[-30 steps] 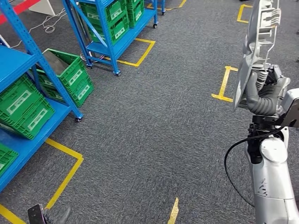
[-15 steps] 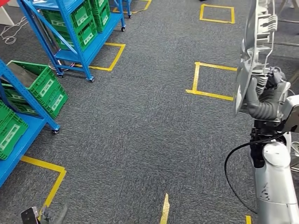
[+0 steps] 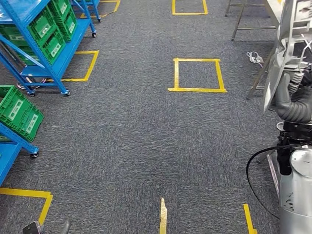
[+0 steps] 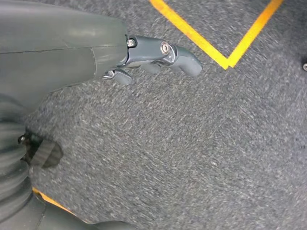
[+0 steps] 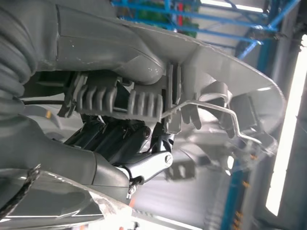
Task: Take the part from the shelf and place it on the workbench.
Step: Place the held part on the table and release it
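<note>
Standing almost upright in the head view, the grey plastic part has its long axis running up from the right hand, leaning slightly, with its top cut off by the picture's upper edge and its right side lost past the frame. That hand wraps its thumb over the part's lower end; the fingers behind it are hidden. Beyond the part, metal legs of the workbench show, its top mostly out of frame. Since a second ago the whole scene has swung: the blue shelf with green crates has slid away to the left. From the left wrist, the left hand hangs over grey carpet, fingers loosely curled and holding nothing. From the right wrist, the part lies clamped between thumb and dark fingers; its far end blurs against the bright ceiling lights.
</note>
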